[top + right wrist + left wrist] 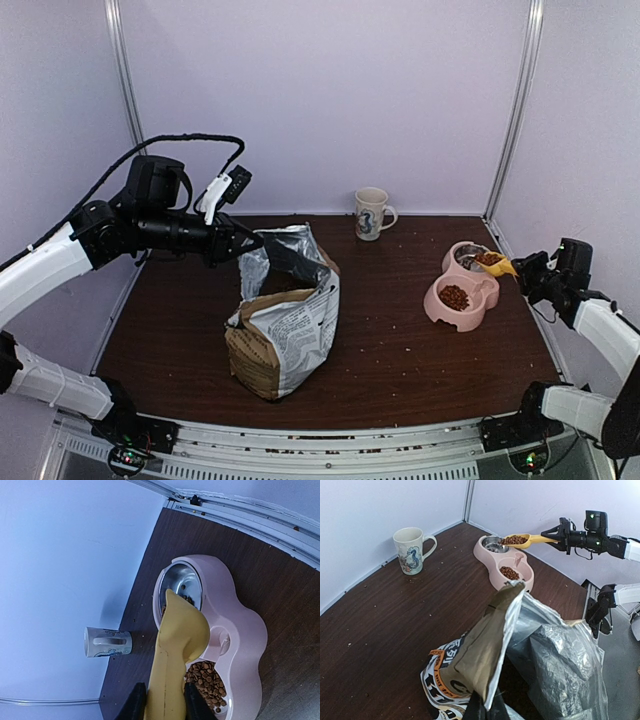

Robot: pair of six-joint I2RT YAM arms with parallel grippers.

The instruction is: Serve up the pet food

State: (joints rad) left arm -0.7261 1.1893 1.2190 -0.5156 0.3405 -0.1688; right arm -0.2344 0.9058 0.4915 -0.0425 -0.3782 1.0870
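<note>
Pet food fills the yellow scoop (515,540), and my right gripper (162,702) is shut on its handle. The scoop (495,263) hovers above the steel far compartment (182,582) of the pink double bowl (440,310), where a few pellets lie. More pet food (206,679) heaps in the near compartment (454,296). My left gripper (487,711) is shut on the raised rim of the open kraft bag (490,635), holding its foil mouth open at the table's middle (285,325). The bag's inside is dark, so its contents are hidden.
A white mug (372,213) with a blue drawing stands at the back wall, left of the bowl. Stray pellets dot the brown tabletop (400,350). Walls close the left, back and right sides.
</note>
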